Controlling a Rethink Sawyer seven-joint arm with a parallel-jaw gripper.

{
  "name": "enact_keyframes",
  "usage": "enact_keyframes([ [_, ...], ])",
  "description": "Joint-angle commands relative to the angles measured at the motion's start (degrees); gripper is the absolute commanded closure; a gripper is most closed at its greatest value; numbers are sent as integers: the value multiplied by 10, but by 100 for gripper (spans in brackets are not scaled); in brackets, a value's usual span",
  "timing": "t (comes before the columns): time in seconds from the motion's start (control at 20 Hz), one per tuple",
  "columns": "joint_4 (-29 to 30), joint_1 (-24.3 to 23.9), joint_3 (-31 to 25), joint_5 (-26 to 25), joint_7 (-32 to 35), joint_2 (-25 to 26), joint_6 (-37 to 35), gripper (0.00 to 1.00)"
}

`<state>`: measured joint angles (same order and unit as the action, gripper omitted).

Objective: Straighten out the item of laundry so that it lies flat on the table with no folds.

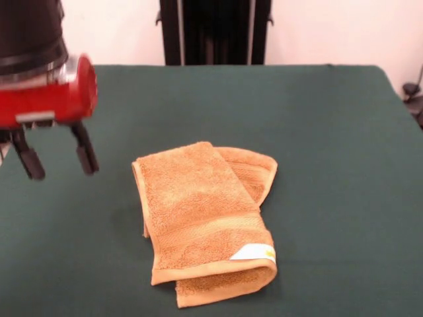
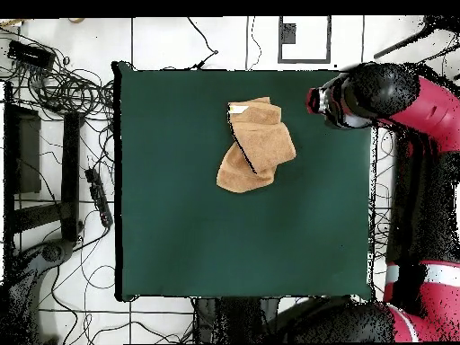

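Observation:
The item of laundry, an orange-tan terry towel [image 1: 201,221] [image 2: 256,145], lies folded over itself on the dark green table [image 1: 330,165] [image 2: 243,234], with a woven band and a small white label [image 1: 254,252] near its front edge. A second layer sticks out at the right and under the front edge. My gripper [image 1: 58,162] hangs open to the left of the towel, above the cloth, with nothing between its two black fingers [image 1: 84,153]. In the overhead view the arm's head [image 2: 346,94] sits to the right of the towel and hides the fingers.
The red and black arm [image 2: 422,99] reaches in over the table's right edge in the overhead view. Cables and black equipment [image 2: 54,108] lie on the floor to the left of the table. A black stand [image 1: 215,32] rises behind the table's far edge.

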<state>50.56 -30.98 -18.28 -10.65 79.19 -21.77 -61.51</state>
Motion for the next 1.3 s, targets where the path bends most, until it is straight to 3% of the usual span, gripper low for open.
enact_keyframes([
  [0.05, -44, 17, -77, 17, -61, 62, -17, 0],
  [0.2, -57, 22, -72, 48, 14, 72, -59, 0],
  [0.35, -94, 27, -69, 57, 30, 89, -81, 0],
  [0.55, -99, 11, -107, 140, 72, 111, -138, 0],
  [0.75, -123, 13, -108, 169, 71, 120, -200, 0],
  [1.1, -142, 9, -156, 251, 50, 138, -230, 0],
  [1.3, -213, 19, -162, 225, 9, 180, -261, 0],
])
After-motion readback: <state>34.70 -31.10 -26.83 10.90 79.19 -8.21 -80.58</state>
